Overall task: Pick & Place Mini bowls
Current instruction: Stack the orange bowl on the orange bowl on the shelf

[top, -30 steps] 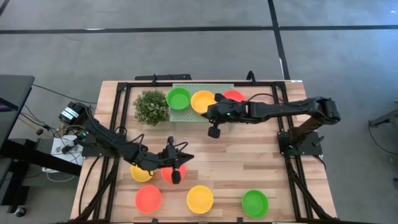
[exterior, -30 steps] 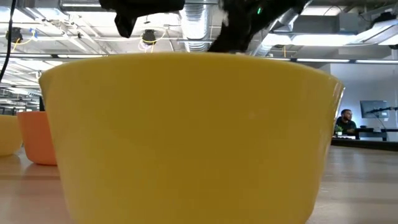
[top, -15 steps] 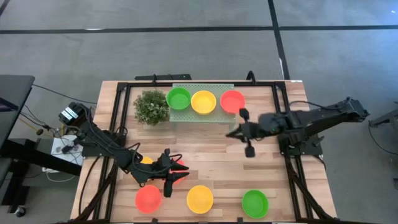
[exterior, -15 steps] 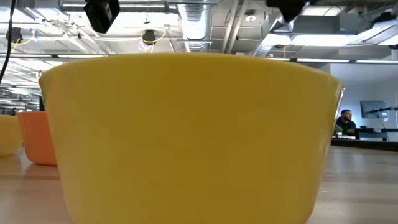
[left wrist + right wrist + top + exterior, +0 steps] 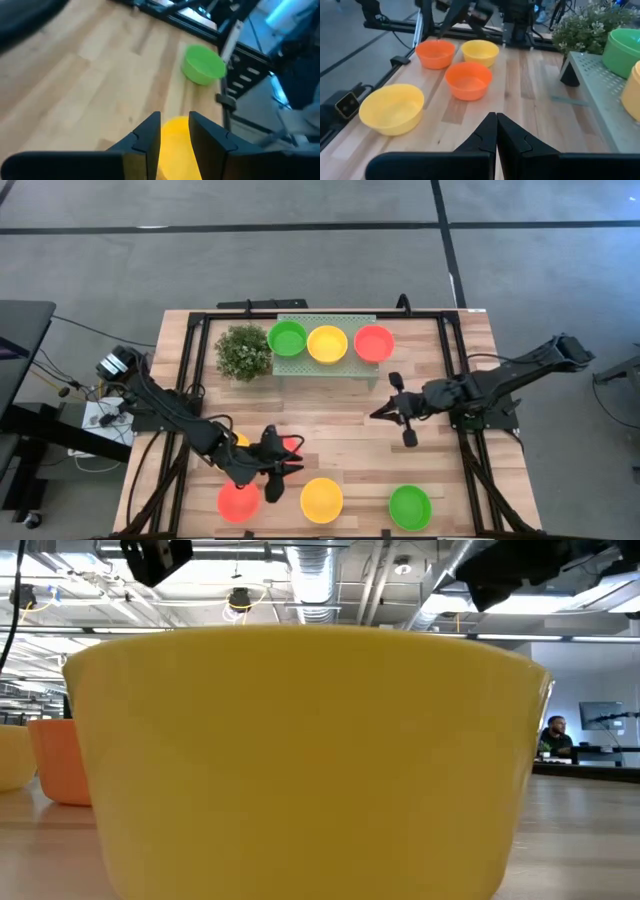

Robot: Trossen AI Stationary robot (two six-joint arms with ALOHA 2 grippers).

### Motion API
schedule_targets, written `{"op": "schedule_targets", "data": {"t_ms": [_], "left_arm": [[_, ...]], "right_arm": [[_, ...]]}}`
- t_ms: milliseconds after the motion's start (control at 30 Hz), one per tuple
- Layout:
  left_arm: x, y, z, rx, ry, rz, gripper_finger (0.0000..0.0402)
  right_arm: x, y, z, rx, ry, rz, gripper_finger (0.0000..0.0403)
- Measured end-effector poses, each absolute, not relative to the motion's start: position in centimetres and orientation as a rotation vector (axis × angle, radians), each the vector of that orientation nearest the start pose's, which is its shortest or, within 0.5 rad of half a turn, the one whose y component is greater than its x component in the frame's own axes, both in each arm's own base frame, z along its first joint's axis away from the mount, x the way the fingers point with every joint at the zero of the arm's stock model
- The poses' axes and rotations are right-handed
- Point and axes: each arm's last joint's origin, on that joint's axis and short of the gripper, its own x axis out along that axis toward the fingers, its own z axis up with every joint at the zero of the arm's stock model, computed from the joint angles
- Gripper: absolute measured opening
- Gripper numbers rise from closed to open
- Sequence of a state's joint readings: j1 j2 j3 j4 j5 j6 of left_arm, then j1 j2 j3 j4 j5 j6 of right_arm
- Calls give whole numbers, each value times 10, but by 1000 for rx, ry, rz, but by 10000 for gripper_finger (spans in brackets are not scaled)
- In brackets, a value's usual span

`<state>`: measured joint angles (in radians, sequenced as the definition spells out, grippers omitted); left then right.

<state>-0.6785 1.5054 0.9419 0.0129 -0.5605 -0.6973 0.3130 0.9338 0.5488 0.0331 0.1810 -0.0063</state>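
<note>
Three mini bowls stand on the pale green tray [image 5: 300,364]: green [image 5: 287,338], yellow [image 5: 327,343] and red [image 5: 374,342]. On the table stand a yellow bowl [image 5: 231,440], a red one [image 5: 290,446], another red [image 5: 238,501], a yellow [image 5: 321,499] and a green [image 5: 410,507]. My left gripper [image 5: 275,478] hovers between the two red bowls and the near yellow one, slightly open and empty; its wrist view shows that yellow bowl [image 5: 175,150] past the fingers. My right gripper [image 5: 377,413] hangs right of the table's middle, shut and empty [image 5: 496,120].
A bushy plant [image 5: 243,352] stands left of the tray. A black frame [image 5: 452,370] runs along the table's sides. The low view is filled by the near yellow bowl [image 5: 300,760], with an orange bowl [image 5: 60,760] at its left. A person [image 5: 555,740] sits far behind.
My right gripper has drawn back from the tray toward the table's right and near edges, leaving the red bowl standing on the tray. My left gripper has moved from over the red table bowl toward the near edge.
</note>
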Motion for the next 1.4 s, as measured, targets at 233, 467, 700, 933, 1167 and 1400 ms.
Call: {"op": "schedule_targets", "data": {"t_ms": [233, 467, 700, 933, 1167, 1400], "left_arm": [[259, -195, 212, -366, 693, -6, 102], [252, -192, 194, -288, 868, -3, 102], [253, -192, 184, -215, 890, 14, 102], [258, -195, 155, -157, 962, 56, 102], [263, -191, 147, -143, 970, 97, 101], [266, -188, 148, -95, 979, 46, 23]], "right_arm": [[211, 59, 242, -80, 293, 116, 1], [218, 60, 232, -103, 340, 114, 30], [224, 59, 227, -143, 352, 111, 89], [227, 62, 226, -126, 334, 185, 116], [234, 66, 222, -114, 315, 244, 120], [248, 71, 208, -154, 304, 283, 120]]}}
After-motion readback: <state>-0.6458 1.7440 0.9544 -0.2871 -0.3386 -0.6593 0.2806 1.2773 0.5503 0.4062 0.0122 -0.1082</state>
